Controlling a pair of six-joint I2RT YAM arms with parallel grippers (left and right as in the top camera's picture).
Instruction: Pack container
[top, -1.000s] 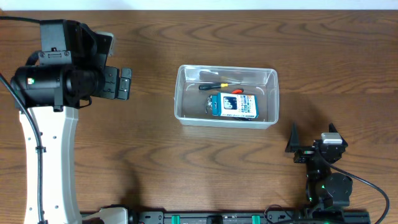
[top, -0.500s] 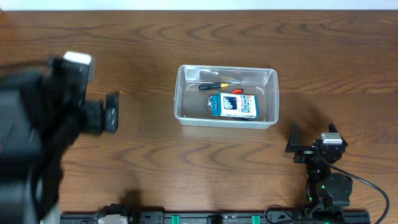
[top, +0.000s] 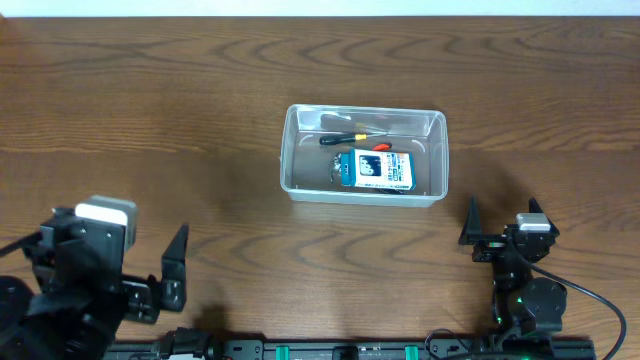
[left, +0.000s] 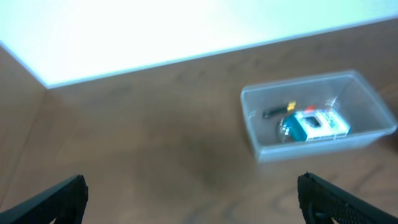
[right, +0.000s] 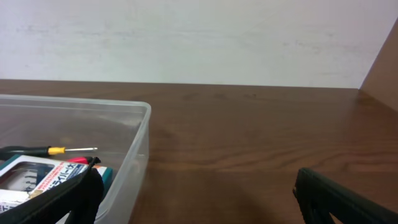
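One clear plastic container (top: 364, 196) sits near the middle of the bench (top: 200, 100), its long sides running left to right.

Contents, counted:
- One blue-and-white box (top: 376, 170), lying flat against the near wall.
- One screwdriver (top: 343, 138) with a black handle and yellow collar, lying along the far wall.
- One small red item (top: 381, 147) between them, partly hidden by the box; it cannot be identified.

Two tools are in view. The left tool (left: 191, 180) is at the front-left of the bench, well apart from the container, with its jaws spread wide and nothing between them. Its wrist view is blurred. The right tool (right: 196, 180) is at the front-right, near the container but apart from it, also spread wide and empty. In the right wrist view the container's rounded corner stands close ahead on the left side, with the box and screwdriver visible through the open top.
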